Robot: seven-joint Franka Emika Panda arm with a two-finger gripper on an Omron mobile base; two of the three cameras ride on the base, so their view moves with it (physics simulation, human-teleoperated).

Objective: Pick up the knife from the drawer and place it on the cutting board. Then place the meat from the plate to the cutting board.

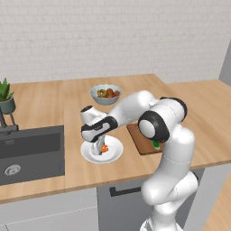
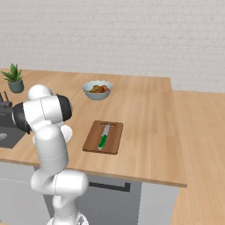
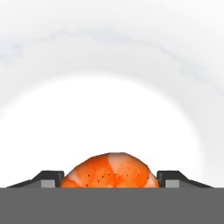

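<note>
Gripper [image 1: 100, 148] is lowered onto the plate [image 1: 115, 153], pointing straight down over the near part of the wooden counter [image 1: 45, 101]. In the hand view its 2 fingertips [image 3: 48, 178] stand on either side of the meat [image 3: 109, 171], the inner faces right at the lump's flanks; whether they press on it or merely bracket it cannot be told. The meat rests on the white plate surface, with the gripper's dark tips beside it in the left base view [image 1: 105, 148].

Knife [image 2: 103, 136] lies flat on the cutting board [image 2: 93, 139], green handle toward the near edge, blade pointing to the far edge. The board sits on the counter just right of the plate, apart from it.

Drawer [image 1: 118, 191], below the counter edge under the board, shows its dark handle; its front appears flush with the cabinet face, partly hidden by the arm.

Bowl [image 1: 105, 94] of mixed food stands farther back on the counter, well apart from plate and board. Sink [image 1: 27, 153] is set into the counter at the left, with a potted plant [image 1: 5, 95] beyond it.
</note>
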